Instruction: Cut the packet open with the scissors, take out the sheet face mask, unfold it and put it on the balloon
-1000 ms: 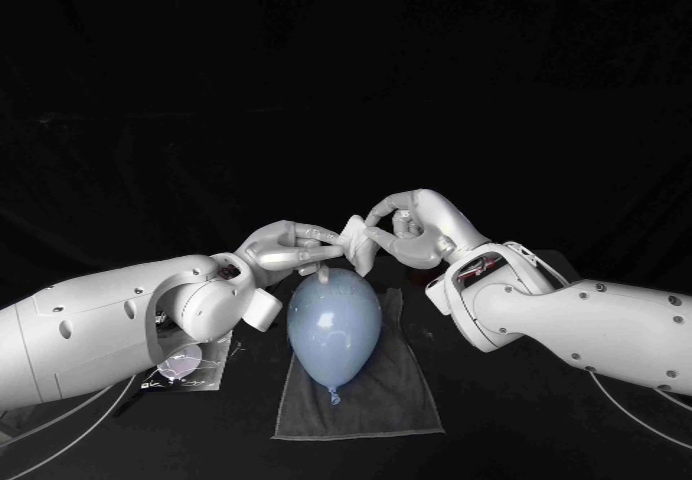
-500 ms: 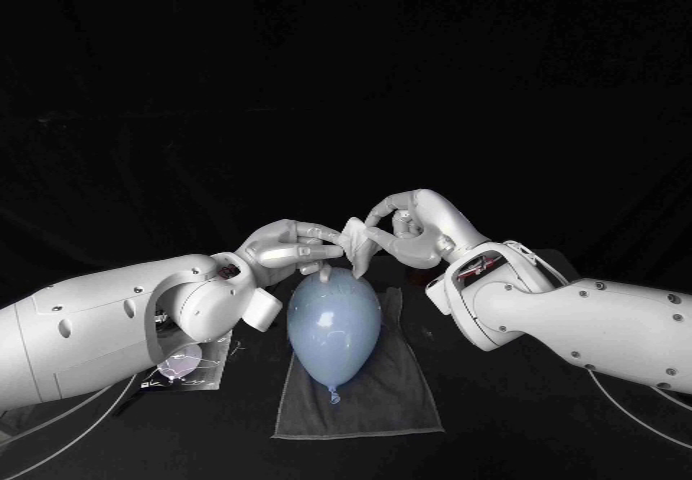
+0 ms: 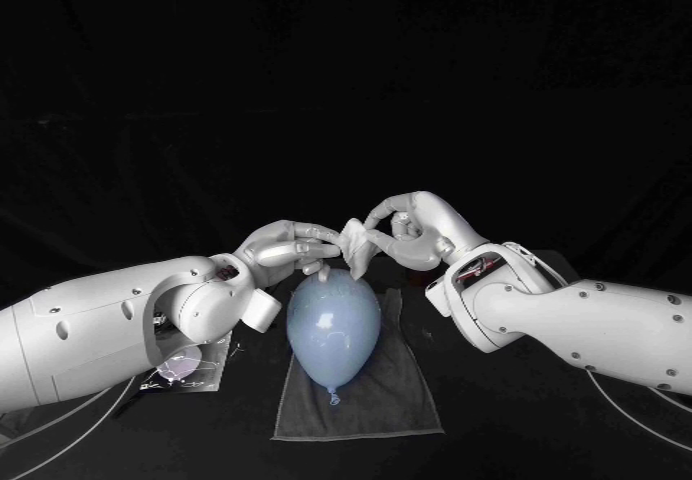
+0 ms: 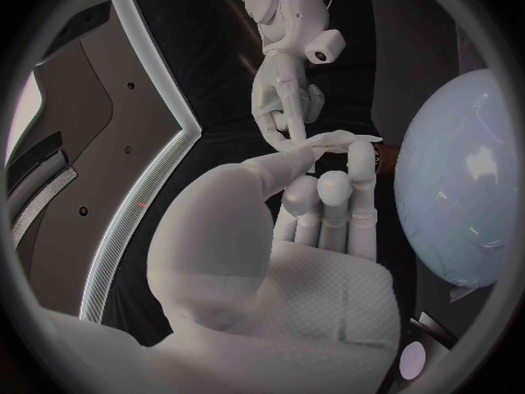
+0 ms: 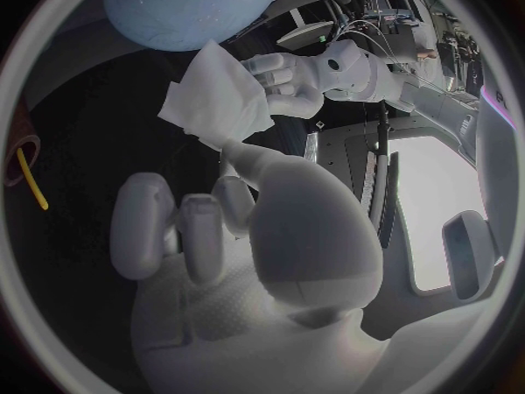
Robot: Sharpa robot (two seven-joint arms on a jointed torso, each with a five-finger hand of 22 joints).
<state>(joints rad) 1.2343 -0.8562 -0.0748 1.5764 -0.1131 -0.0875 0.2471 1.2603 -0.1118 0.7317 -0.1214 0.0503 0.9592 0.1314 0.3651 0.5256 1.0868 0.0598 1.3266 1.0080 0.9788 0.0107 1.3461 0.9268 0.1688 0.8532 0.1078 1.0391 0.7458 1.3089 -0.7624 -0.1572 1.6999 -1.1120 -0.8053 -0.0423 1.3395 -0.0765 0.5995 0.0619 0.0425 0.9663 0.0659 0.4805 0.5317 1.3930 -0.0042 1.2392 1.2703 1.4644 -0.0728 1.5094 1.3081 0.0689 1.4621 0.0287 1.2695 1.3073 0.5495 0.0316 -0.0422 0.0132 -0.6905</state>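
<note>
A folded white sheet mask (image 3: 356, 248) hangs in the air just above the far end of the pale blue balloon (image 3: 335, 318). My left hand (image 3: 289, 245) pinches one edge of it and my right hand (image 3: 411, 230) pinches the other. The left wrist view has the mask (image 4: 335, 139) edge-on between my left hand's (image 4: 318, 236) fingertips and my right hand (image 4: 283, 87), with the balloon (image 4: 454, 201) beside them. In the right wrist view the mask (image 5: 214, 96) spreads flat between my right hand (image 5: 235, 236) and left hand (image 5: 297, 77), beneath the balloon (image 5: 186, 4).
The balloon lies on a grey towel (image 3: 378, 408) on the black table, knot toward me. The cut packet (image 3: 188, 366) lies flat under my left forearm. A yellow and red thing (image 5: 31, 188) lies on the table.
The mask looks slightly narrower between the hands than one second ago. Both arms and the balloon stay in place.
</note>
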